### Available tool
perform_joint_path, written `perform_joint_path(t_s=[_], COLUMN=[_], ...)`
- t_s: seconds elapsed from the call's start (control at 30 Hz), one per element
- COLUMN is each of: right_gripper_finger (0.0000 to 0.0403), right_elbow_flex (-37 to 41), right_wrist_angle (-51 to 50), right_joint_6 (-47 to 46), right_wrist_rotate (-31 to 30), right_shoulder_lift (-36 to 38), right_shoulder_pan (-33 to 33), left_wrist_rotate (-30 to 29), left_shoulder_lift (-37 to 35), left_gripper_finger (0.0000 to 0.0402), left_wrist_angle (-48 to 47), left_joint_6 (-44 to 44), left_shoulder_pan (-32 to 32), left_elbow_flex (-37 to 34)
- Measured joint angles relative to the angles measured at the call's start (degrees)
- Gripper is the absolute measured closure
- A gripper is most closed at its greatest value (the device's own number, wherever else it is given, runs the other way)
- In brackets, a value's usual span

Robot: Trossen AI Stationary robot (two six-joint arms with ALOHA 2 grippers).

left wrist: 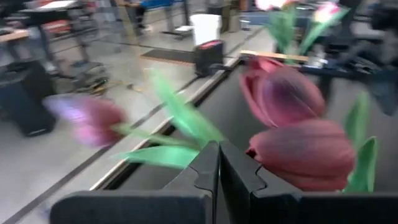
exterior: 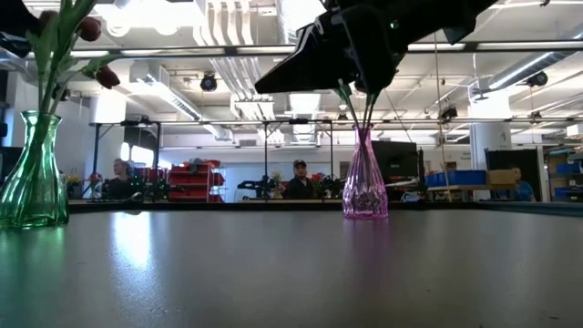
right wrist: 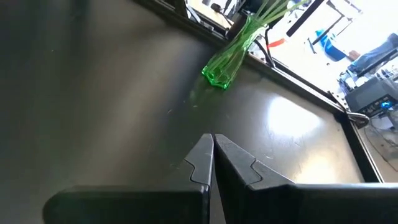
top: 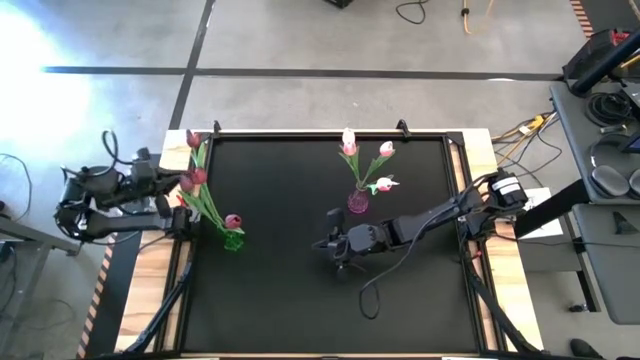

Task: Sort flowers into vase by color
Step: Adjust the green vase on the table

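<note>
The right gripper [top: 330, 243] hangs above the middle of the black table [top: 290, 300], its two fingers [right wrist: 202, 163] pressed together with nothing between them. Just beyond its tip, toward the far edge of the table, stands the pink glass vase [top: 357, 203], upright and clear of the fingers; in the low view the vase [exterior: 365, 179] rises directly beneath the dark body of this arm. Three pale pink-white tulips [top: 349, 143] stand in that vase, their thin green stems fanning outward, with one head leaning toward the right arm's side. Well off to the gripper's far side, near the table's left border, stands the green glass vase [top: 233, 240], which the right wrist view shows ahead of the closed fingertips as a fluted green vase [right wrist: 227, 57] with stems emerging from its mouth. The left gripper [top: 178, 214] sits at the left edge of the table, just beside the green vase, its fingers [left wrist: 205, 171] likewise pressed flat together and holding nothing. Immediately in front of its fingertips are the dark red-magenta tulips [left wrist: 298, 149], two heads close enough to fill much of the left wrist view, with green leaves [left wrist: 180, 118] spreading beside them. From above, these dark red-magenta tulips [top: 193, 178] lean out of the green vase toward the left arm's base. In the room behind the table, people [exterior: 300, 180] stand among shelving and benches.
</note>
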State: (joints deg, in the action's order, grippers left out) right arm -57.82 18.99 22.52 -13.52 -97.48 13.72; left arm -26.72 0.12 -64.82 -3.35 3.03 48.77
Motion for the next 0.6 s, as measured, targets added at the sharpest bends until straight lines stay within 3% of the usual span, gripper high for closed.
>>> perform_joint_path(t_s=[0.2, 0.5, 0.6], right_gripper_finger=[0.0394, 0.0394, 0.0394], right_elbow_flex=[1.41, 6.51, 6.56], right_wrist_angle=[1.61, 9.23, 9.3], right_joint_6=[0.04, -0.84, -0.93], right_wrist_rotate=[0.42, 0.46, 0.46], right_shoulder_lift=[1.93, 2.69, 2.73], right_shoulder_pan=[0.0, 0.0, 0.0], left_wrist_rotate=[7.04, 7.95, 5.7], left_shoulder_lift=[-0.02, -0.02, -0.02], left_gripper_finger=[0.0401, 0.0401, 0.0401], left_wrist_angle=[5.89, 5.84, 4.02], left_joint_6=[1.19, -0.73, -0.73], left_shoulder_pan=[-0.38, -0.35, -0.35], left_elbow_flex=[-4.2, -4.9, -3.85])
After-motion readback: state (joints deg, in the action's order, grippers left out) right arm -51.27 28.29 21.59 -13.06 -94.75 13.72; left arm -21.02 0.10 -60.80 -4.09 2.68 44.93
